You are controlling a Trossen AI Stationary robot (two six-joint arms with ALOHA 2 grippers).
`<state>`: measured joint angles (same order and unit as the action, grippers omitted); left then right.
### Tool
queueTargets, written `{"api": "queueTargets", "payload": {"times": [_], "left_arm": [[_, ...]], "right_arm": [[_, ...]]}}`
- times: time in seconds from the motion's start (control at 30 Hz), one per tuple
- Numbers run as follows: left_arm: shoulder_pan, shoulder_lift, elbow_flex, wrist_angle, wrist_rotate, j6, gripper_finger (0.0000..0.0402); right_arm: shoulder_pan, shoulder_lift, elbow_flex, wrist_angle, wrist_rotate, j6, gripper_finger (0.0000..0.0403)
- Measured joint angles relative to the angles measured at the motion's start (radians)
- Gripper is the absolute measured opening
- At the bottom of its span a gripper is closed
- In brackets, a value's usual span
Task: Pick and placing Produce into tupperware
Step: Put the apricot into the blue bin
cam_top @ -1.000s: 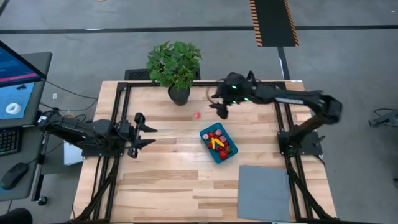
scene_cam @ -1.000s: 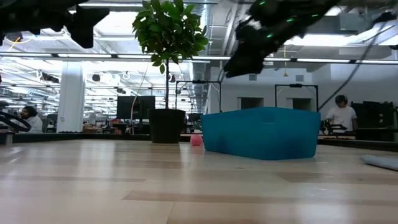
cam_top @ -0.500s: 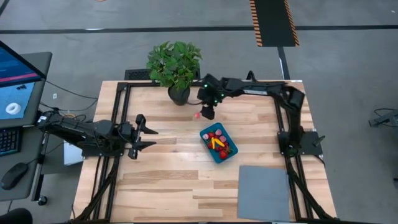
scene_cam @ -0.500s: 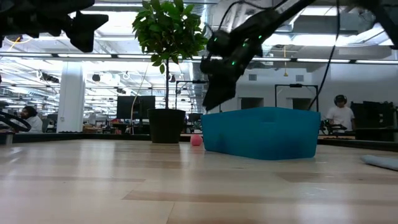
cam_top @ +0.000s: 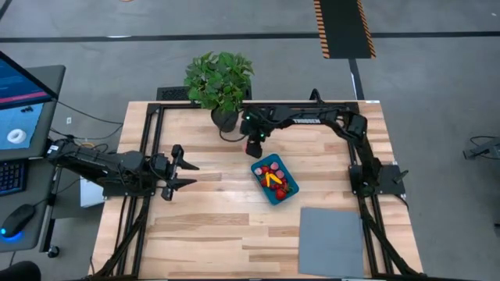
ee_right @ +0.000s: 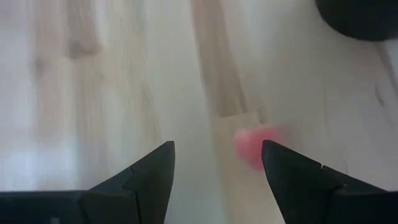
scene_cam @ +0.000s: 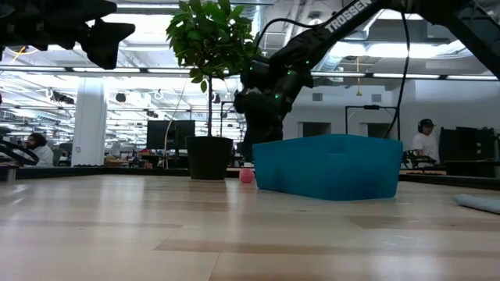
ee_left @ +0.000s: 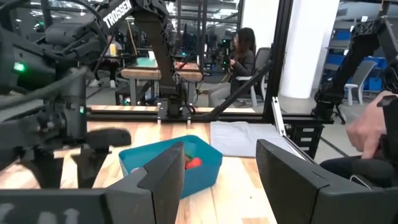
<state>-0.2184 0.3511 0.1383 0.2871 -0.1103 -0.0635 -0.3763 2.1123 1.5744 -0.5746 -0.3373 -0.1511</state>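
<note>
The teal-blue tub stands mid-table holding red, pink and yellow-orange pieces; the left wrist view shows the tub with a red piece inside. One pink piece lies on the wood left of the tub, near the plant pot. My right gripper is open and hovers low over that pink piece, which shows ahead between its fingers and nearer one of them. In the high view the gripper hides the piece. My left gripper is open and waits at the table's left side.
A leafy potted plant stands at the far edge, just beyond my right gripper. A flat grey mat lies at the near right corner. People sit in the room behind, and a person's hand shows off the table.
My right gripper has swung toward the table's left, from beyond the tub to the pink piece near the plant pot, and has come down close to the table. It now covers the piece in the high view. The tub and the pieces have stayed put.
</note>
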Motion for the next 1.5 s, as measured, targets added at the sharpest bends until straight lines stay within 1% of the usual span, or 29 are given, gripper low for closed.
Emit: {"api": "queueTargets", "payload": {"times": [0.17, 0.27, 0.4, 0.53, 0.67, 0.8, 1.03, 1.2, 1.5], "left_arm": [[0.0, 0.0, 0.0, 0.001, 0.006, 0.0, 0.0187], [0.0, 0.0, 0.0, 0.004, 0.024, 0.0, 0.0187], [0.0, 0.0, 0.0, 0.017, 0.027, 0.0, 0.0187], [0.0, 0.0, 0.0, 0.019, 0.027, 0.0, 0.0187], [-0.001, 0.0, 0.0, 0.018, 0.027, -0.004, 0.0187], [-0.012, 0.0, 0.0, 0.018, 0.027, -0.011, 0.0187], [-0.027, 0.0, 0.0, 0.018, 0.026, -0.011, 0.0187], [-0.027, 0.0, 0.0, 0.019, 0.026, -0.011, 0.0187], [-0.027, 0.0, 0.0, 0.018, 0.025, -0.01, 0.0187]], "right_arm": [[0.01, 0.003, 0.002, 0.018, 0.066, -0.009, 0.0265], [0.008, 0.002, 0.002, -0.004, 0.104, -0.005, 0.0265], [0.012, 0.002, 0.002, 0.014, 0.114, -0.008, 0.0265], [0.025, 0.003, 0.002, 0.019, 0.169, -0.005, 0.0265], [0.023, 0.033, 0.001, 0.006, 0.195, 0.003, 0.0265], [0.021, 0.027, 0.02, 0.022, 0.19, 0.006, 0.0265], [0.022, 0.028, 0.028, -0.006, 0.185, 0.02, 0.0265], [0.025, 0.05, 0.029, -0.029, 0.245, 0.065, 0.0265], [0.028, 0.05, 0.029, -0.02, 0.256, 0.059, 0.0265]]}}
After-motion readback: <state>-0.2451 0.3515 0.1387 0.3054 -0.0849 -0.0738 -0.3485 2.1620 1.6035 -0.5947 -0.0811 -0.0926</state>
